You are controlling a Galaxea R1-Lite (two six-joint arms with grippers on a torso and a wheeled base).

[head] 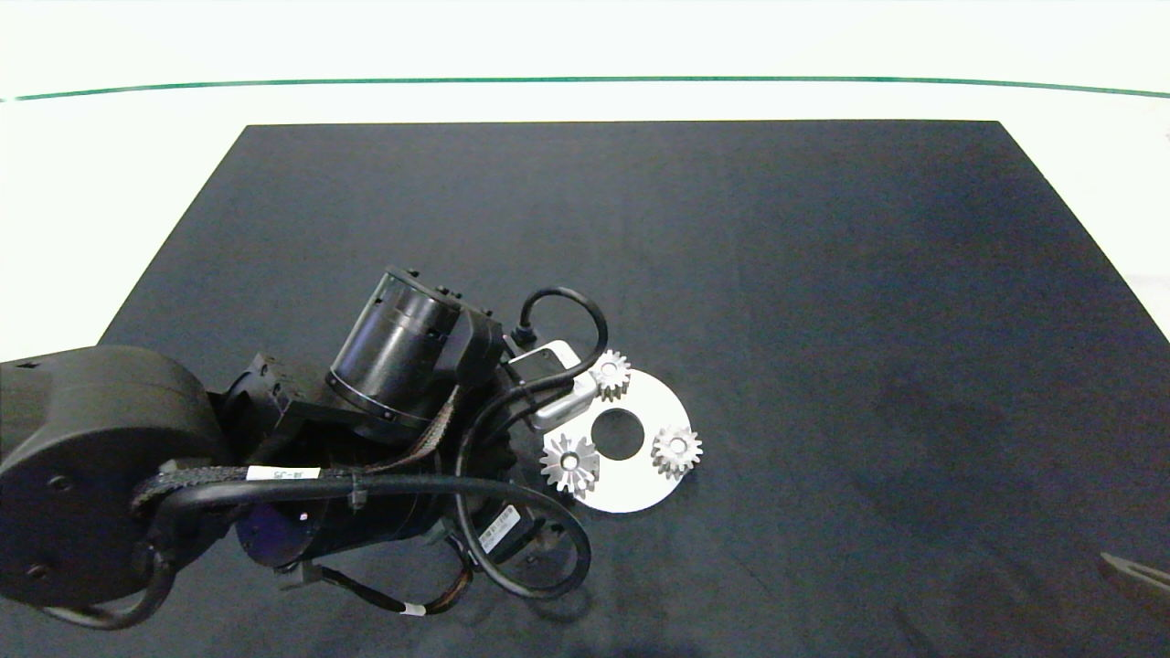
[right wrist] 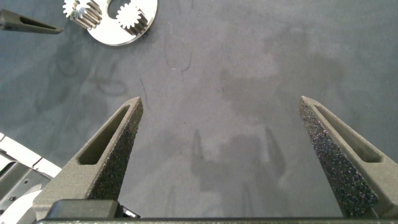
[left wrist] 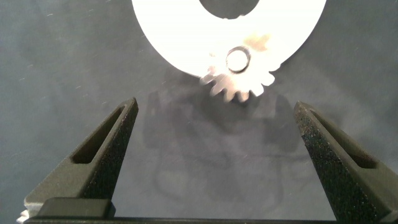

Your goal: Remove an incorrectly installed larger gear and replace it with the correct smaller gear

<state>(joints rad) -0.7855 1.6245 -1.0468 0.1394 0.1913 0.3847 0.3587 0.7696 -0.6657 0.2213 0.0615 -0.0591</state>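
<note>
Left gripper (left wrist: 214,155) spread wide, holding nothing, low over dark mat (head: 823,274), just beside round white plate (head: 644,489). Larger gear (head: 569,463) sits on plate edge nearest left arm, directly ahead of open fingers (left wrist: 106,149). Two small gears on same plate: one (head: 611,375) at far rim, one (head: 676,450) at right. Right gripper (right wrist: 217,155) spread too, empty, over bare mat near right edge, well apart from plate.
</note>
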